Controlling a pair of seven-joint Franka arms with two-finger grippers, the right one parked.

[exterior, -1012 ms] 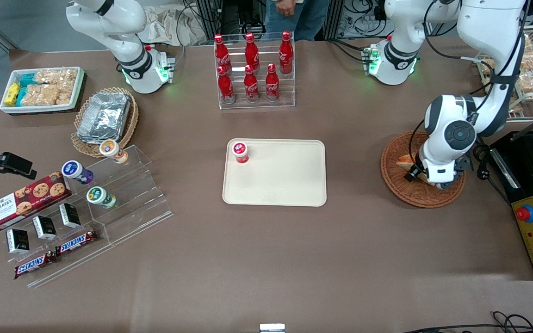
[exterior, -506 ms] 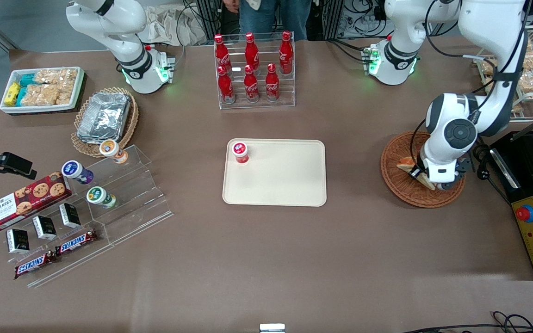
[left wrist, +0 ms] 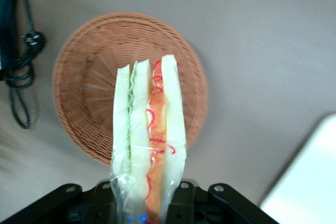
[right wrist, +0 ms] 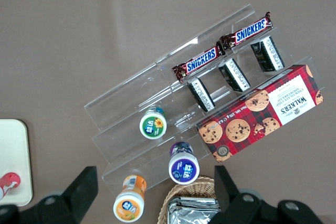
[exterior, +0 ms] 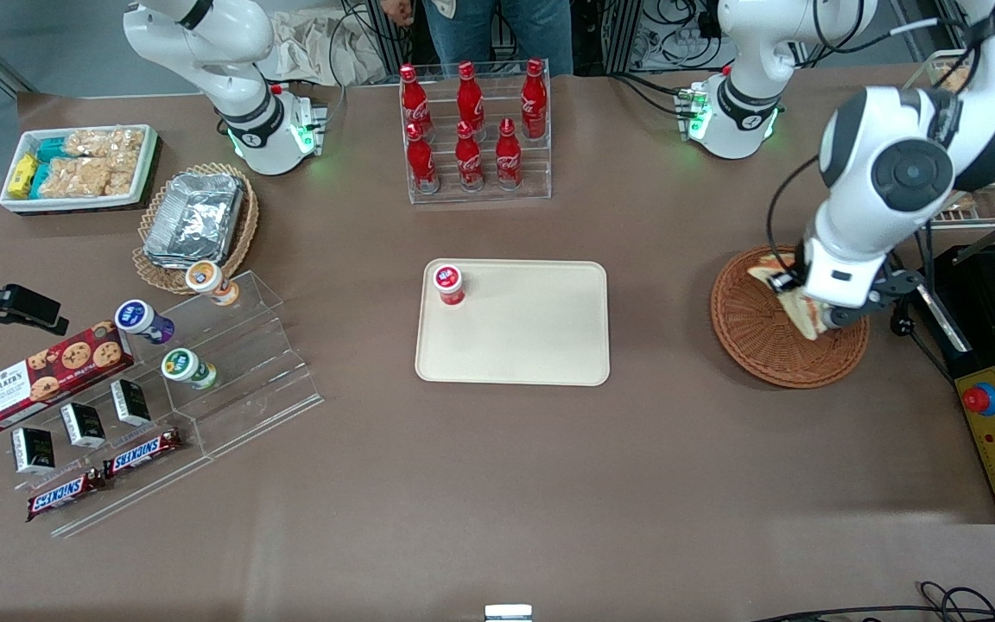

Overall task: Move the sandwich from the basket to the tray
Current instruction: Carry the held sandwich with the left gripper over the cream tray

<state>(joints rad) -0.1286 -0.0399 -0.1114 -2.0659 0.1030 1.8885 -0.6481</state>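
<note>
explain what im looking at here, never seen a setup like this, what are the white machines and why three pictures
The white machines are two robot arms bolted to a brown table. One picture looks down from the front; the other two come from small cameras on each arm's wrist.

The working arm's two-finger gripper hangs above the round reddish-brown woven wicker basket, shut on a triangular white-bread sandwich with orange-red and green filling. Its wrist camera shows that sandwich lifted clear of the basket.

Mid-table lies a flat cream-beige plastic tray, where the sandwich should go, with a small red-capped bottle standing on it. Around it are red cola bottles in a clear rack, and chocolate bars and a cookie box toward the parked arm's end.
</note>
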